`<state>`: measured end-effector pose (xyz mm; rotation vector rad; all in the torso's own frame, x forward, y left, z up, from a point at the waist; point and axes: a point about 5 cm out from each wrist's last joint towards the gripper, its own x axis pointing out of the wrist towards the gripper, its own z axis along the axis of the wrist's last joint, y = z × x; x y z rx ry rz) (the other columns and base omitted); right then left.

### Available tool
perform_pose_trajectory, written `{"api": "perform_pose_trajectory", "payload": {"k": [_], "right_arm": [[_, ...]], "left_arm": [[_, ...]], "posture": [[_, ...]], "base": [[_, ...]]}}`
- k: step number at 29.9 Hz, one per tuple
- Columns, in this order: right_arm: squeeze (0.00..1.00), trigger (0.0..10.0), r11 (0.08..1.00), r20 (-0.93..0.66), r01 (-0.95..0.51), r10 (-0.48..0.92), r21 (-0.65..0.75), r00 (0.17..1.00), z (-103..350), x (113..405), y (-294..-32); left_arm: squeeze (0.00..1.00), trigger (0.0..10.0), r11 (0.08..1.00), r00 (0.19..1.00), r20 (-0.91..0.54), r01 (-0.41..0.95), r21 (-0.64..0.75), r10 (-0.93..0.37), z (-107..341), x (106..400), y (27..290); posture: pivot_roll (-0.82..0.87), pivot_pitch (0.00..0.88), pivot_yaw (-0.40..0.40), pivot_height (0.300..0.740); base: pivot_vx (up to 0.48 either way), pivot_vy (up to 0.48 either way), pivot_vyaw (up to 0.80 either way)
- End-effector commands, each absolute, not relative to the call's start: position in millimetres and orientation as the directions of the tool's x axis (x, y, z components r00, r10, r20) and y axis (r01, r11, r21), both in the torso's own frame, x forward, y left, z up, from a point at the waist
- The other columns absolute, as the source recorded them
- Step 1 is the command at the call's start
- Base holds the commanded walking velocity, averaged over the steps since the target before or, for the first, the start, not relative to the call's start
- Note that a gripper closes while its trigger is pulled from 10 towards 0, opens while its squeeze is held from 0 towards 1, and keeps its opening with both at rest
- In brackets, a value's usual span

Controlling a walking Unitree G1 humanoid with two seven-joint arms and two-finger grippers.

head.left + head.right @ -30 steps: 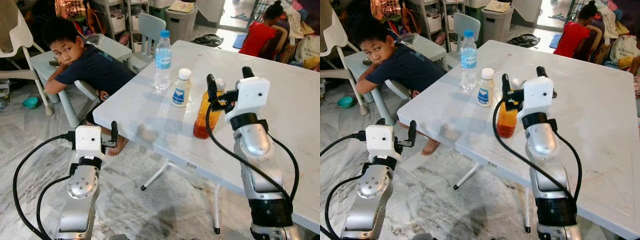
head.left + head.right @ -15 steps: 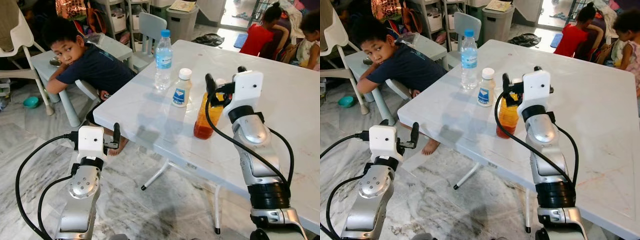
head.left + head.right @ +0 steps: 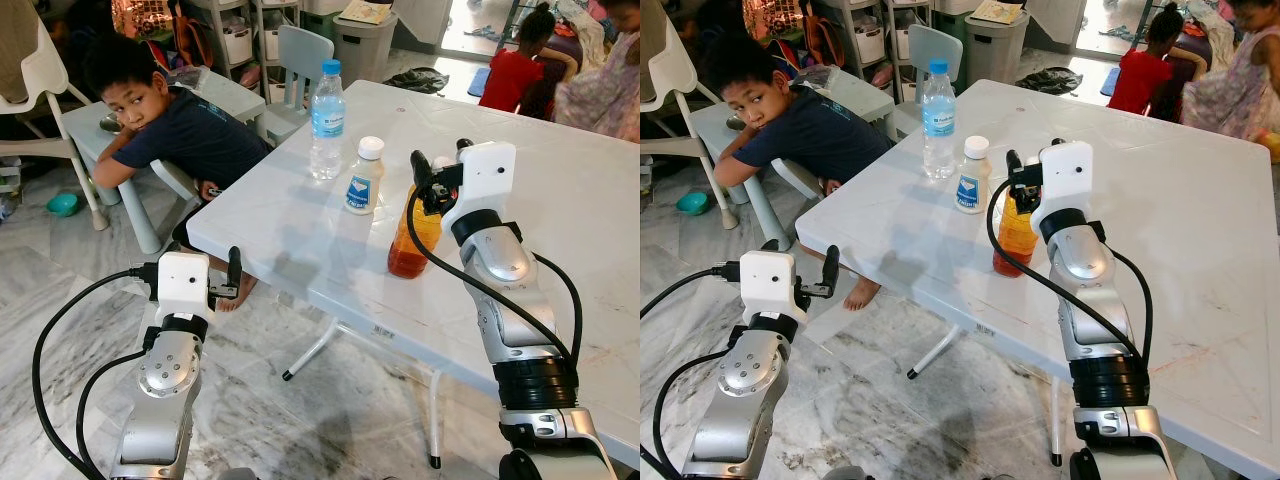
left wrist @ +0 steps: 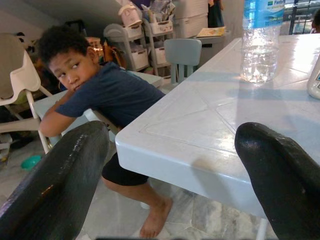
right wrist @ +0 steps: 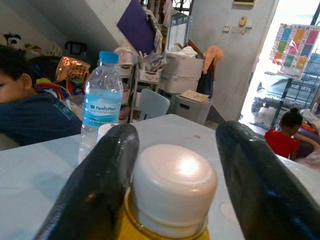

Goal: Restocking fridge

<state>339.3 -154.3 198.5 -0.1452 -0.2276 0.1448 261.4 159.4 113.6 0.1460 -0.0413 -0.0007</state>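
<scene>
Right jaws: spread apart on either side of the white cap of the orange bottle [image 3: 412, 235]; the right wrist view shows one finger close against the cap and a gap at the other, so the bottle is not clamped. The right gripper [image 3: 437, 172] sits at neck height.
Left jaws: the left gripper [image 3: 225, 275] hangs low before the surface's near corner, fingers wide apart with nothing between them.
Orange bottle: upright on the white surface [image 3: 560, 200], near its front edge, holding amber liquid.
Small white bottle [image 3: 364, 177]: upright just beside the orange bottle, on the robot's left of it, with a blue-and-white label.
Water bottle [image 3: 325, 122]: clear, blue cap, upright farther back and left, near the small white bottle.
Obstructions: the right arm and its black cable cross in front of the orange bottle's right side.
Surroundings: a person in a dark blue shirt [image 3: 170, 125] leans at a small table beyond the left corner; another person in red [image 3: 515, 70] sits in the background.
</scene>
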Motion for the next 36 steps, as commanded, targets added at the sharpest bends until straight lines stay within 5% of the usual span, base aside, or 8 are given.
{"api": "perform_pose_trajectory", "payload": {"k": [1,13,22,23,24,36], "right_arm": [[0.00,0.0,0.981,0.200,-0.135,0.162,-0.142,0.966,200,343,-155],[0.00,0.0,0.984,0.158,-0.166,0.174,-0.059,0.972,199,346,-155],[0.00,0.0,0.919,0.250,-0.387,0.394,-0.079,0.885,213,324,-120],[0.00,3.0,0.912,0.281,-0.401,0.410,-0.089,0.868,218,320,-115],[0.00,9.8,0.912,0.281,-0.401,0.410,-0.089,0.868,218,320,-115],[0.00,10.0,0.971,0.364,-0.232,0.235,-0.051,0.901,207,302,-125]], "left_arm": [[0.00,10.0,0.987,0.999,0.049,0.000,0.158,-0.008,117,263,158],[0.00,10.0,0.988,1.000,0.018,-0.008,0.155,0.006,112,266,156],[0.00,10.0,0.991,1.000,-0.003,-0.014,0.134,0.015,107,268,156],[0.00,10.0,0.991,1.000,-0.007,-0.018,0.129,0.019,106,267,156],[0.00,10.0,0.991,1.000,-0.007,-0.018,0.129,0.019,106,267,156],[0.00,10.0,0.989,0.997,0.006,-0.083,0.122,0.083,106,268,164]], "posture": [[0.08,0.004,0.001,0.740],[0.07,0.000,0.004,0.740],[0.08,0.000,-0.014,0.740],[0.08,0.000,-0.023,0.740],[0.08,0.000,-0.023,0.740],[0.07,0.000,-0.014,0.740]], "base": [[0.000,0.000,0.00],[0.000,0.000,0.00],[0.000,0.000,0.00],[0.000,0.000,0.00],[0.000,0.000,0.00],[0.000,0.277,0.00]]}}
